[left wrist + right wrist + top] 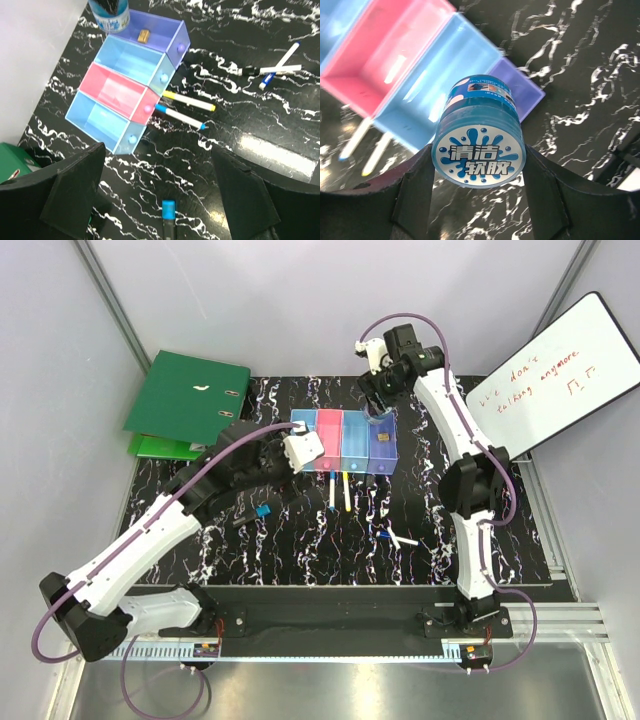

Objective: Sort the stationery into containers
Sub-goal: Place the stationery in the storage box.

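Gripping the round blue-white jar (479, 150) between its fingers, the right gripper (479, 167) holds it at the far end of the violet bin (172, 35). The left gripper (160, 195) hangs wide open and empty above a blue-capped pen (168, 212) on the table (225, 30) near the containers (125, 95).

A black marble-patterned worktop (330, 550) veined in white spreads beneath the left pincer (157, 155) and the right pincer (378, 412). Beyond both rise pale grey wall panels (300, 300), edged by a slanting aluminium frame strut (110, 300). Left of the left pincer, a large green ring binder (190, 395) lies flat at the worktop's far corner, on top of a brighter green folder (160, 447). Right of the right pincer, a white whiteboard with red handwriting (560, 370) leans tilted at the side wall. Nearer than both pincers runs a brushed grey metal surface (330, 690). Soft glare (270, 150) lights the worktop right of the left pincer.
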You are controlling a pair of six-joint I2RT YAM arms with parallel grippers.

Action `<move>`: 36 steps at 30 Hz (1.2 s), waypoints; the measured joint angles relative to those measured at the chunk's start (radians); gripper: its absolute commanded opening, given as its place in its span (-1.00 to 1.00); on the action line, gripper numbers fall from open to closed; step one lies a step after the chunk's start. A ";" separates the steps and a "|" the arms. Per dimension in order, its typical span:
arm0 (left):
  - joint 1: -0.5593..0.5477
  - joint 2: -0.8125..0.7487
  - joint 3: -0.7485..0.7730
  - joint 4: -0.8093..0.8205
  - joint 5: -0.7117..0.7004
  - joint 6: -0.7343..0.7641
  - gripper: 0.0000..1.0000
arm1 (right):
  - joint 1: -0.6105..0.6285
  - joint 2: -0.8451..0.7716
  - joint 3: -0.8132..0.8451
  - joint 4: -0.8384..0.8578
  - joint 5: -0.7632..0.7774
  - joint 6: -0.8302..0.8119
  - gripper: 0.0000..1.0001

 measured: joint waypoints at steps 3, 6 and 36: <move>0.007 -0.005 -0.008 -0.004 -0.007 0.000 0.86 | -0.013 0.045 0.033 -0.010 0.022 -0.015 -1.00; 0.014 -0.011 -0.013 -0.004 -0.011 0.000 0.86 | -0.016 0.056 0.031 -0.032 0.040 -0.027 -1.00; 0.032 -0.016 -0.019 0.002 -0.024 0.019 0.87 | -0.016 0.033 -0.232 -0.054 0.001 -0.068 -1.00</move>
